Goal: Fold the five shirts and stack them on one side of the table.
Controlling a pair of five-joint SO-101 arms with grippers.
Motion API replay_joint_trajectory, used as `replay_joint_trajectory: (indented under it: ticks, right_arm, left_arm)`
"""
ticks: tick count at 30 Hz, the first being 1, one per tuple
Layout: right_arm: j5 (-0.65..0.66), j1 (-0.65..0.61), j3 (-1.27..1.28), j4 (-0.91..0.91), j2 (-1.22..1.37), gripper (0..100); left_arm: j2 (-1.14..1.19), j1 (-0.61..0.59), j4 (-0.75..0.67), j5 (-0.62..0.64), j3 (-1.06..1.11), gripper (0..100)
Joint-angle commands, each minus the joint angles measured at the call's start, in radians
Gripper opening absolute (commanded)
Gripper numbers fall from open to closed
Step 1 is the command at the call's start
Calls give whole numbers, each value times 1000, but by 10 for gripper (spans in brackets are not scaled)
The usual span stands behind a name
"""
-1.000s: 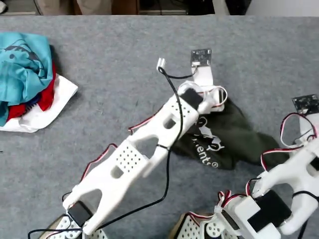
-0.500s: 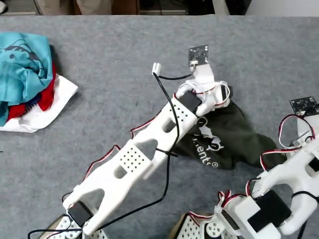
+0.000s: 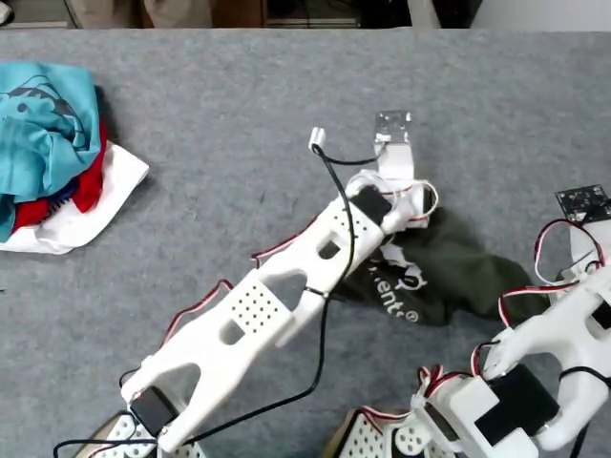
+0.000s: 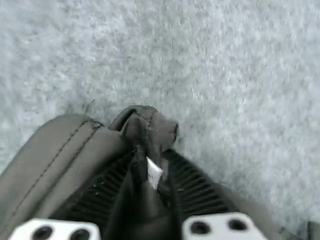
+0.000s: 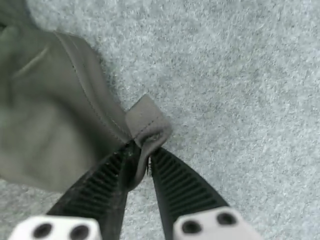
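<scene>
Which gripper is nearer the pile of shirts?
Left. The left gripper holds the dark shirt mid-table; the right gripper holds its far corner, farther from the pile.

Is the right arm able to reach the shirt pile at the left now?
Probably not: its pincer is shut on the dark shirt, and the left arm lies between.

Fuzzy grey felt-covered table (image 3: 220,124) under soft even light, narrow strip of room beyond its far edge, brown wooden panel (image 3: 239,13) near the middle of that edge, dark gap (image 3: 334,11) beside it, pale white surface (image 3: 539,13) past the far right corner.
</scene>
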Motion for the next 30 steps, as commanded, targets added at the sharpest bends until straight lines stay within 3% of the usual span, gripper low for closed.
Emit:
replay_joint_trajectory:
  ticks: [1, 7, 11, 18, 30]
  right_arm:
    - [9, -2, 1, -14, -4, 4]
    - [2, -12, -18, -12, -10, 4]
    - [-68, -73, -76, -5, -10, 4]
    - [-290, -242, -286, 25, -28, 4]
    - [-717, -470, -680, 63, -209, 4]
  left_arm:
    - [-42, -35, 64, 6, -2, 20]
    - [-44, -173, 196, 109, -281, 19]
    - [-145, -249, 215, 112, -281, 19]
    - [-358, -351, 252, 164, -281, 19]
    - [-788, -509, 483, 166, -281, 19]
